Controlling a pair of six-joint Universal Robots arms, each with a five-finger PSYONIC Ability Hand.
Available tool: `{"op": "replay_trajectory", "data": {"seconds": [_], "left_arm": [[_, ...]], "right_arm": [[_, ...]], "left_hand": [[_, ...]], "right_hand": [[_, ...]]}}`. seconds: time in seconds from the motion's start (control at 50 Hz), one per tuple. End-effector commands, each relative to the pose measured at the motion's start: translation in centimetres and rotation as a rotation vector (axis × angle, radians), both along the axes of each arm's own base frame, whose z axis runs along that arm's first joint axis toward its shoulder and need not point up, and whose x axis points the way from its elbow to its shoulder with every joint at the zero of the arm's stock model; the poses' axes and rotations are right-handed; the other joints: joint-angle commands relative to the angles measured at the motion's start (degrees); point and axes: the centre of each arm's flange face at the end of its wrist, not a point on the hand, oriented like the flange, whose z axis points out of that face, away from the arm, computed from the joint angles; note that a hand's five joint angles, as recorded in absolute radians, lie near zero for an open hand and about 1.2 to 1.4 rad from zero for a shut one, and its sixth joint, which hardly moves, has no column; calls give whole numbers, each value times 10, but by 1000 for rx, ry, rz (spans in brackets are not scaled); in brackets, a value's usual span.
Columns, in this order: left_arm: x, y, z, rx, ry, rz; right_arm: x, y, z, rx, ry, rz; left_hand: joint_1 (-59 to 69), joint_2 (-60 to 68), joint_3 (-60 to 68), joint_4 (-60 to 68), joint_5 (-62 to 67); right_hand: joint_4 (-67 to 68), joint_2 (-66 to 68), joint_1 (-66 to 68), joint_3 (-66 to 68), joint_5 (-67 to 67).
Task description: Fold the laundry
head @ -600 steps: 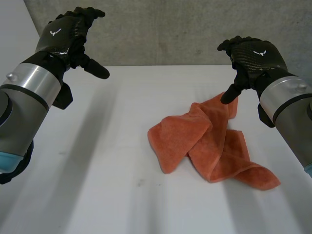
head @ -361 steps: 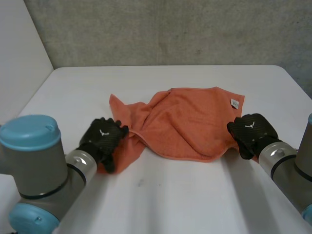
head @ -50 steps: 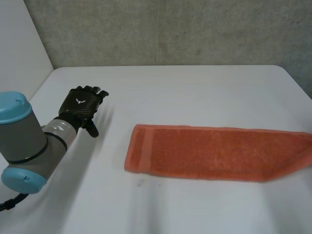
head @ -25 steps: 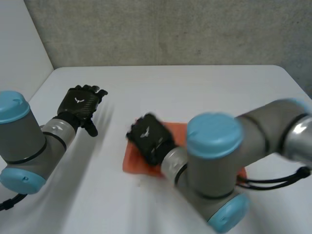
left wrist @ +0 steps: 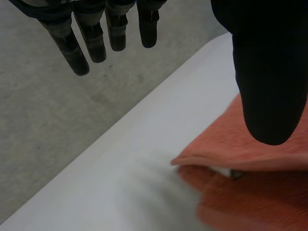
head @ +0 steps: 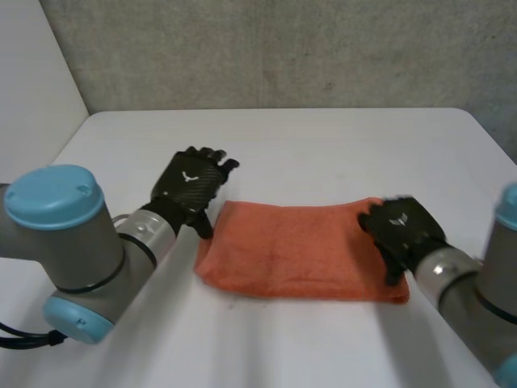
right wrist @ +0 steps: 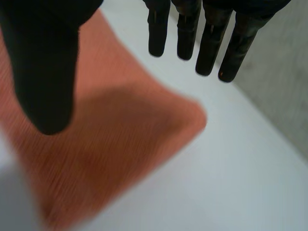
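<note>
An orange towel (head: 299, 252) lies folded into a short, thick rectangle in the middle of the white table (head: 323, 145). My left hand (head: 190, 182) hovers at the towel's far left corner, fingers straight and thumb apart, holding nothing. In the left wrist view its thumb (left wrist: 269, 86) hangs over the towel's layered corner (left wrist: 250, 154), where a small white label (left wrist: 231, 172) peeks out. My right hand (head: 400, 230) is over the towel's right end. The right wrist view shows its fingers (right wrist: 207, 43) straight above the towel's rounded corner (right wrist: 130, 130), gripping nothing.
A concrete wall (head: 283, 48) runs behind the table's far edge. Bare tabletop surrounds the towel. The left arm's blue-capped elbow (head: 56, 194) stands near the front left, and the right arm (head: 477, 299) comes in from the front right.
The towel was a long strip; my right hand carried its right end over to the left end, let go and drew back right. My left hand moved in to the towel's left corner.
</note>
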Motion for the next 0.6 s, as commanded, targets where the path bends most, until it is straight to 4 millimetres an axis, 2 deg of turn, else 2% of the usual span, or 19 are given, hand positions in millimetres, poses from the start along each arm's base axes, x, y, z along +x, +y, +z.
{"op": "replay_trajectory", "data": {"seconds": [0.02, 0.1, 0.14, 0.26, 0.44, 0.6], "left_arm": [[-7, 6, -5, 13, -6, -17], [-4, 5, -4, 13, -6, -11], [-2, 5, -6, 19, -10, -5], [5, 2, -10, 34, -18, 17], [8, 2, -4, 24, -12, 24], [9, 2, -5, 25, -13, 26]], "right_arm": [[-33, 4, -28, 126, -23, -50], [-35, 2, -31, 123, -31, -53], [-36, -2, -33, 117, -34, -59], [-34, -9, -30, 77, -64, -69], [-32, -9, -37, 138, -132, -96], [-31, -7, -46, 179, -148, -108]], "left_hand": [[-15, -14, -19, -14, -25], [-15, -14, -19, -14, -25], [-15, -14, -19, -14, -25], [-15, -14, -19, -14, -25], [-15, -14, -19, -14, -25], [-15, -14, -19, -14, -25]], "right_hand": [[163, 163, 191, 161, 164], [204, 204, 232, 202, 204], [309, 309, 338, 308, 310], [404, 404, 432, 402, 405], [276, 276, 305, 275, 277], [301, 301, 330, 300, 302]]}}
